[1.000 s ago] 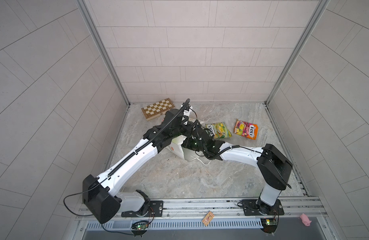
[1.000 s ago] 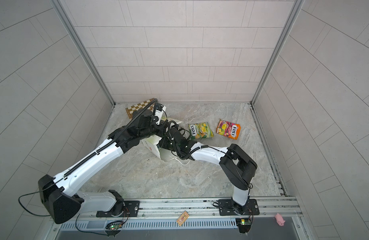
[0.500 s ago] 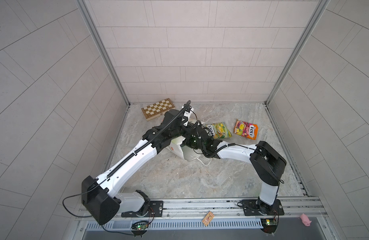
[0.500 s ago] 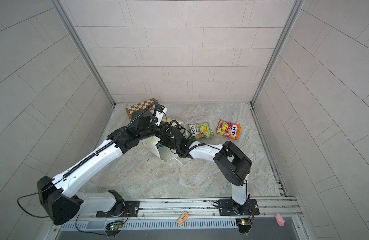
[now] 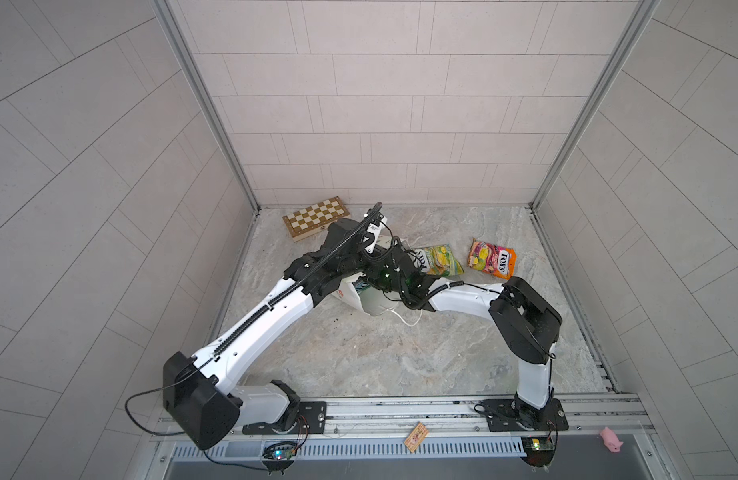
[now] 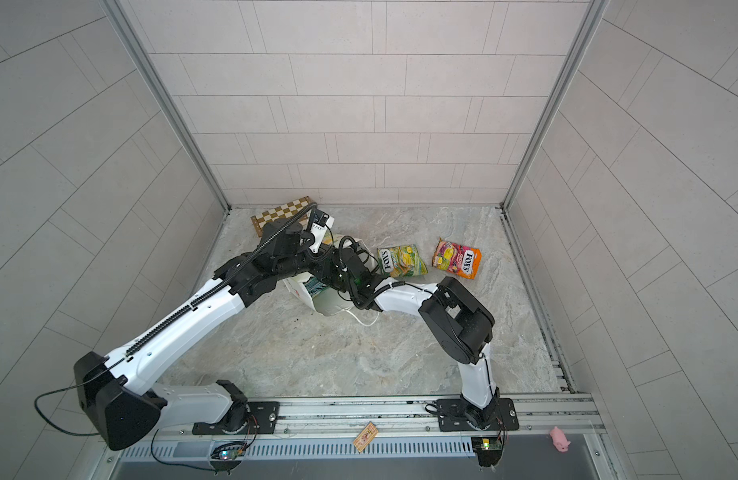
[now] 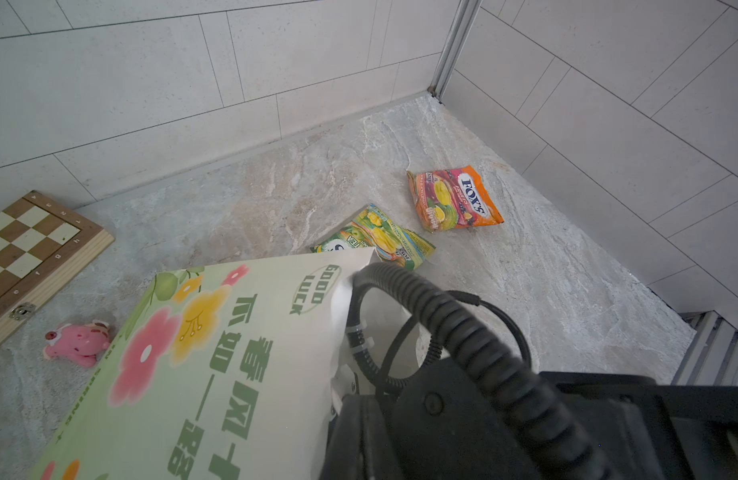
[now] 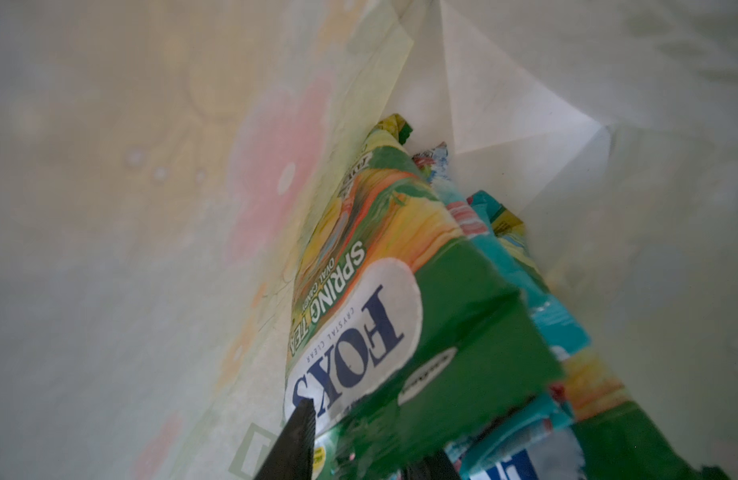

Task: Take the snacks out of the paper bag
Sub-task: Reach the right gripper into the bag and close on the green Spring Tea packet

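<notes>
Tilted paper bag, mouth masked by both wrists. The left gripper is clenched; it and its hold are hidden. The right gripper is inside, fingers cropped, straddling a green packet; grasp unclear. A green-yellow packet and a pink-orange packet lie outside.

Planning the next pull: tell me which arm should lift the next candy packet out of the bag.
Right. Its end effector is inside the bag, fingers either side of the green packet. The left arm is outside, by the bag's printed side.
</notes>
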`<action>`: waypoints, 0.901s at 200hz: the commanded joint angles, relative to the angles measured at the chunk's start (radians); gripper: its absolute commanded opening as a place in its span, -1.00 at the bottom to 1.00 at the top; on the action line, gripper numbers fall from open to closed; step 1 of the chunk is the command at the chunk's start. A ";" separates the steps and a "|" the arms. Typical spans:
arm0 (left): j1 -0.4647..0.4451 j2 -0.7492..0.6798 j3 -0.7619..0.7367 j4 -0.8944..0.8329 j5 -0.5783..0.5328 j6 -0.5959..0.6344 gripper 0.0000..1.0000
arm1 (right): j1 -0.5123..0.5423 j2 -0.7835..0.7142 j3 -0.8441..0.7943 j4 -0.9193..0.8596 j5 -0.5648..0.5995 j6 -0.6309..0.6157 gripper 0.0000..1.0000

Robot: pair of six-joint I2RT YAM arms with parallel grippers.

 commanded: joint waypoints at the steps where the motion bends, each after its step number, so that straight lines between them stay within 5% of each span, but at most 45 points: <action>1: -0.005 -0.026 -0.007 -0.009 0.035 0.007 -1.00 | -0.006 0.033 0.018 0.007 0.000 0.042 -0.34; 66: -0.005 -0.027 -0.007 -0.009 0.041 0.006 -1.00 | -0.007 0.052 0.030 -0.067 0.040 0.050 -0.62; 94: -0.006 -0.027 -0.008 -0.009 0.031 0.004 -1.00 | -0.007 0.046 0.016 -0.082 0.040 0.034 -1.00; 180: -0.006 -0.028 -0.018 -0.006 -0.187 -0.031 -1.00 | -0.007 -0.109 -0.085 -0.184 0.058 -0.090 -1.00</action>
